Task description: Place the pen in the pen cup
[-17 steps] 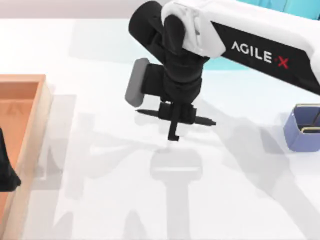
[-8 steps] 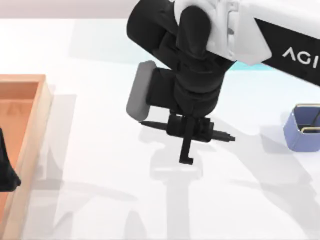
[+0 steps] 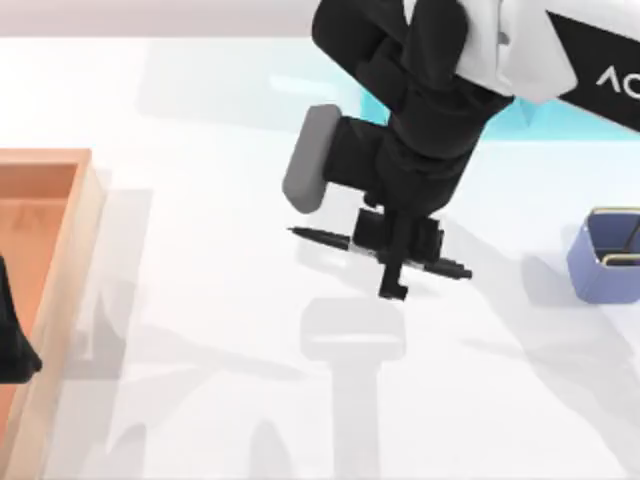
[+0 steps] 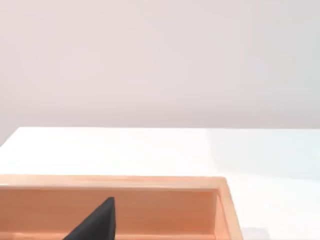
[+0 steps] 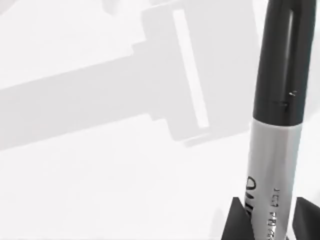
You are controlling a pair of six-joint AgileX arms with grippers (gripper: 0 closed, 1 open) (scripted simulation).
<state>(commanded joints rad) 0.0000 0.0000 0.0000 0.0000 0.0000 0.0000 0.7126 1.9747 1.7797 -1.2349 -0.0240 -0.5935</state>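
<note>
Right tool (image 3: 398, 262) grips the pen (image 5: 272, 165), its print, seemingly lettering, facing the wrist.

Worktop (image 3: 200, 400) layout, top view. Right gripper (image 3: 398, 262) sits above mid-worktop, toward the far edge and right of centre. The pen (image 3: 325, 238) is clamped crosswise between its fingers, lifted clear of the worktop surface, lying roughly level, one end toward the left edge, the other toward the right edge. Pen cup (image 3: 603, 255) stands at the right edge, well apart from the pen. Tray (image 3: 70, 260) lies along the left edge. Left gripper (image 3: 12, 340) is parked over the tray, at the left edge. Shelf (image 3: 520, 118) stands at the far edge, behind the right arm.
</note>
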